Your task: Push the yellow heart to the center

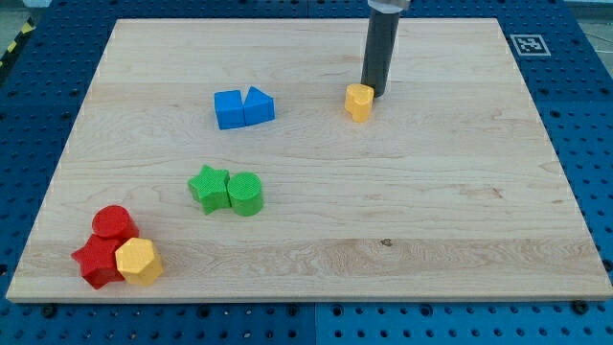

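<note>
Because my tip (372,93), a bare rod with no claw, touched the heart (358,102) at its far-right edge, an off-centre push risked spinning it leftward; it could slip free.

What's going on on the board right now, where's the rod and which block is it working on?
My tip sits right against the yellow heart, on its upper right side, near the view's top. The heart is still above and right of the board's middle. Two blue blocks sit to its left, a green star and green cylinder lower down, and two red blocks with a yellow hexagon at bottom left.
</note>
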Controlling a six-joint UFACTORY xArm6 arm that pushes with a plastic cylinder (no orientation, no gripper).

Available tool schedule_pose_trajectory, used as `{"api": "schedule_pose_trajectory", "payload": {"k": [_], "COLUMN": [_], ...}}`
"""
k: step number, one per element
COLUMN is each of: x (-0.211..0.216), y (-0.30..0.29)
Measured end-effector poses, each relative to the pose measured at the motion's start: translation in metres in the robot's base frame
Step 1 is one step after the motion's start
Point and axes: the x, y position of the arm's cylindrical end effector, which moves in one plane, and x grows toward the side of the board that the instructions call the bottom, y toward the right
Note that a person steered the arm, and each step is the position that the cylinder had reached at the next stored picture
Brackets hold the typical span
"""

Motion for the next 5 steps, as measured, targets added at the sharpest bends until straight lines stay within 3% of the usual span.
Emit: {"api": "schedule_pose_trajectory", "payload": {"k": [5], "x": [0.031], "y": [-0.023]}}
